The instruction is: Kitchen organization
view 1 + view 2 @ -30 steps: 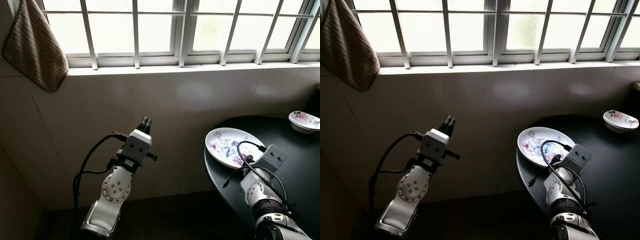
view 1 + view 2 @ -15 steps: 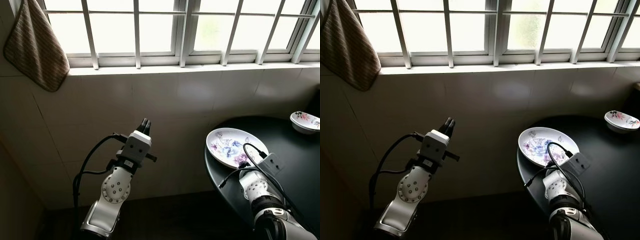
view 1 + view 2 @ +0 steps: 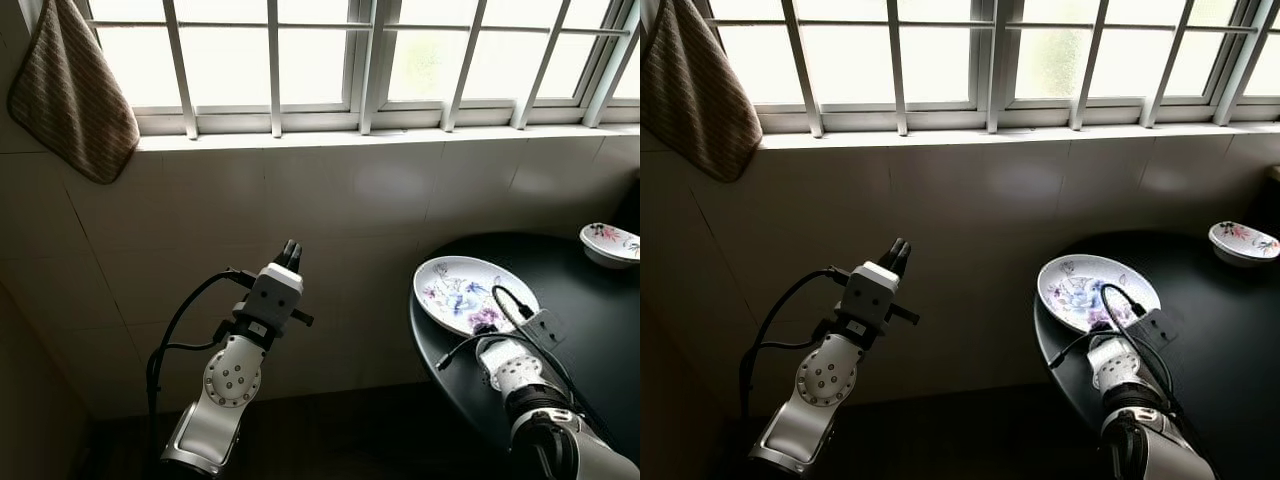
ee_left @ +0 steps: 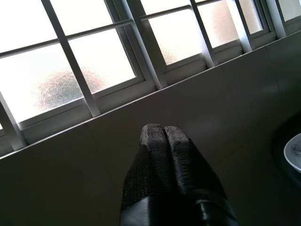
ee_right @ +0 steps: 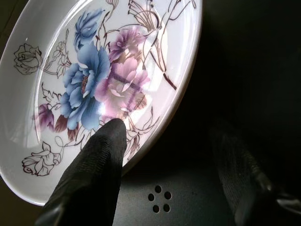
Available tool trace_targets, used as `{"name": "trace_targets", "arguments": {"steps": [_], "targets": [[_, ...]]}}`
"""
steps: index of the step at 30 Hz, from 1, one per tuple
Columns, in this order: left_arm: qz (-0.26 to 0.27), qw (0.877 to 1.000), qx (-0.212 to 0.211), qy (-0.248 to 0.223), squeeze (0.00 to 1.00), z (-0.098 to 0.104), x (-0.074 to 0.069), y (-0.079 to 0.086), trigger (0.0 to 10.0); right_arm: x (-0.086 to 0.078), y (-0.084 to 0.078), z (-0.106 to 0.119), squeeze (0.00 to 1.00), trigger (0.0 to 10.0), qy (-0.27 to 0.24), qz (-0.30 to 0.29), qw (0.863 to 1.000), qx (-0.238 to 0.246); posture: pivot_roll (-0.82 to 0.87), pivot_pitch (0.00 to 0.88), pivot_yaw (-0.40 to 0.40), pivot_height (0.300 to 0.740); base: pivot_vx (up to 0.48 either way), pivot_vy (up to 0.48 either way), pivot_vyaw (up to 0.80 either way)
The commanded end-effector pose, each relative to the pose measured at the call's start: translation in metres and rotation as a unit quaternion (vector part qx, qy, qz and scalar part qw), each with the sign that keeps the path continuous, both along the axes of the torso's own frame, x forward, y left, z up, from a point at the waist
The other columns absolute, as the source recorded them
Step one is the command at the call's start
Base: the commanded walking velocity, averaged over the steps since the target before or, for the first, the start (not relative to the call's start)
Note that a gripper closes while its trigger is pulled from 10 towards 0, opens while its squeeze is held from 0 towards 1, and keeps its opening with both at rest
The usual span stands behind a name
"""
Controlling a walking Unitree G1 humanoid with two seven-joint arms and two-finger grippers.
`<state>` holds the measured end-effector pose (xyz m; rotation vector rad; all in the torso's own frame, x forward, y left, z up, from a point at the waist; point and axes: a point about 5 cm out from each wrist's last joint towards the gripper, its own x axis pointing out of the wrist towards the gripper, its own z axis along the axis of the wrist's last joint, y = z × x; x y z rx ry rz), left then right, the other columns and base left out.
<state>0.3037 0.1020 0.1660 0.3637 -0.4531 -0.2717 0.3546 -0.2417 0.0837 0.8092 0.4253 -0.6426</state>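
Right end effector [image 5: 171,155] spread, straddling the floral plate's [image 3: 462,290] 5 o'clock rim on the tabletop [image 3: 590,320]; left end effector [image 4: 163,136] pressed together.

This looks like a home kitchen or dining corner. Across the top of the frame runs a barred window [image 3: 360,60] with frosted panes above a pale tiled wall [image 3: 330,200], and a brown striped cloth [image 3: 70,95] hangs at the upper left. At the lower right stands a round dark table [image 3: 590,300] carrying a flowered plate [image 3: 455,285] and, at the right edge, a small flowered bowl [image 3: 610,243].
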Motion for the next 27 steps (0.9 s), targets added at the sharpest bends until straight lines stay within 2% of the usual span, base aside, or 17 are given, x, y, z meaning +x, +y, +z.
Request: {"name": "trace_targets", "arguments": {"steps": [1, 4, 6, 8, 10, 12, 27], "targets": [[-0.001, 1.000, 0.005, 0.008, 0.00, -0.003, 0.001, 0.000, 10.0, -0.001, 0.000, -0.003, 0.00, 10.0, 0.011, -0.011, 0.999, 0.028, 0.06, 0.000, -0.049, 0.740, 0.000, 0.000, 0.00], [-0.001, 1.000, 0.006, 0.010, 0.00, -0.004, 0.000, 0.000, 10.0, -0.003, 0.001, -0.006, 0.00, 10.0, 0.014, -0.028, 0.997, 0.076, 0.06, 0.000, -0.050, 0.740, 0.000, 0.000, 0.00], [-0.001, 1.000, 0.006, 0.010, 0.00, -0.004, 0.001, 0.000, 10.0, -0.003, 0.001, -0.006, 0.00, 10.0, 0.014, -0.030, 0.996, 0.077, 0.06, 0.000, -0.050, 0.740, 0.000, 0.000, 0.00], [-0.001, 1.000, 0.006, 0.010, 0.00, -0.004, 0.001, 0.000, 10.0, -0.003, 0.000, -0.006, 0.00, 7.3, 0.018, -0.026, 0.997, 0.072, 0.06, 0.000, -0.050, 0.740, 0.000, 0.000, 0.00], [0.000, 1.000, 0.007, 0.011, 0.00, -0.004, 0.001, 0.000, 10.0, -0.004, 0.001, -0.008, 0.00, 3.3, 0.024, -0.022, 0.997, 0.072, 0.06, 0.000, -0.050, 0.740, 0.000, 0.000, 0.00], [0.000, 1.000, 0.007, 0.012, 0.00, -0.005, 0.001, 0.000, 10.0, -0.004, 0.001, -0.008, 0.00, 0.0, 0.023, -0.024, 0.997, 0.075, 0.06, 0.000, -0.053, 0.740, 0.000, 0.000, 0.00], [0.000, 1.000, 0.010, 0.017, 0.00, -0.008, 0.001, 0.000, 10.0, 0.001, 0.000, 0.002, 0.00, 0.0, -0.005, -0.040, 0.996, 0.076, 0.05, 0.000, -0.050, 0.740, 0.000, 0.000, 0.00]]}}
